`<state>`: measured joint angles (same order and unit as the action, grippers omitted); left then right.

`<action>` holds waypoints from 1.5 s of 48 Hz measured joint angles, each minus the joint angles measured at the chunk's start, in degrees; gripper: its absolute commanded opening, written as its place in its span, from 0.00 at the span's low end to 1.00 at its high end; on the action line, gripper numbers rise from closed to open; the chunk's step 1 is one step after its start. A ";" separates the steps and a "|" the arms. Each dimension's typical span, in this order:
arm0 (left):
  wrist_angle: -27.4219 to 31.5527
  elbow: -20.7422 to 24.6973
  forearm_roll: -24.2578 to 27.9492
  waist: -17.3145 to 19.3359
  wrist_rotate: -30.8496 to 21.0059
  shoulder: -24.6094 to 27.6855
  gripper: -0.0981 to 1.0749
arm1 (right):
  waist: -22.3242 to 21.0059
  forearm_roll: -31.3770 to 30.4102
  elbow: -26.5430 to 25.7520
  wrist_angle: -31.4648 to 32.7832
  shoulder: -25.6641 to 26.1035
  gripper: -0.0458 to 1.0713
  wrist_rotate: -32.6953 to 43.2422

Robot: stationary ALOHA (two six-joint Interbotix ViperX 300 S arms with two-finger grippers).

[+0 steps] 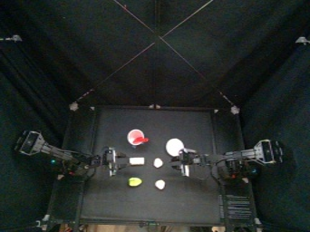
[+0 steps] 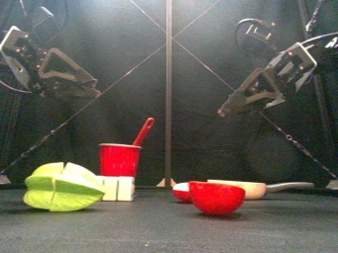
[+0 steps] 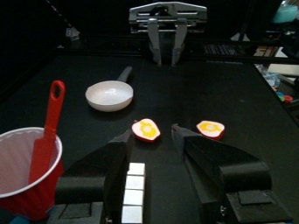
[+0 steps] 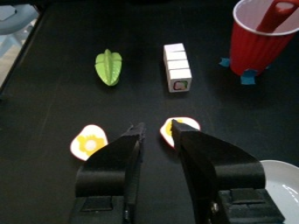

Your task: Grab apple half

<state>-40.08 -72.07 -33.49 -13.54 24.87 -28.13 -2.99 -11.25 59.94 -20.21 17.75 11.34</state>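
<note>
Right wrist view shows the right pincer (image 4: 158,131) wide open and empty, poised over the red-skinned, yellow-fleshed apple half (image 4: 179,132) on the black table (image 4: 59,105), with its twin half (image 4: 87,141) at nine o'clock, so the grasp is not yet made.

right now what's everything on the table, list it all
apple halves: two, red skin with yellow flesh, cut faces up, side by side mid-table; one beside the right tool, the other just past the tips of its jaws
cup: one, red, upright, near the table's left side
spatula: one, red, standing in the cup
block strip: one, white, lying flat next to the cup
star fruit: one, green, at the front of the table
small pan: one, white with a handle, right of the cup
table: one, black
left tool: black, jaws open, above the table
right tool: black, jaws open, above the apple halves
</note>
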 measured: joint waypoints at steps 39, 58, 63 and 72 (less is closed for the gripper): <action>0.00 2.02 0.09 0.09 0.18 3.43 0.77 | -3.43 -2.90 -9.40 0.09 -19.60 0.89 -0.26; 0.00 2.11 0.09 0.00 0.18 3.43 0.77 | -4.31 -3.16 -13.36 2.46 -24.96 0.89 -0.18; -0.09 2.02 0.09 0.00 0.18 3.43 0.77 | -4.57 -3.25 -14.24 3.08 -26.19 0.89 -0.09; 0.00 2.02 0.09 0.00 0.18 3.43 0.77 | -4.57 -3.69 -15.03 5.01 -27.69 0.89 -0.18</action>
<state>-40.08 -70.05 -33.40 -13.54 25.05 -24.70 -7.56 -14.94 44.91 -15.21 -9.93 11.16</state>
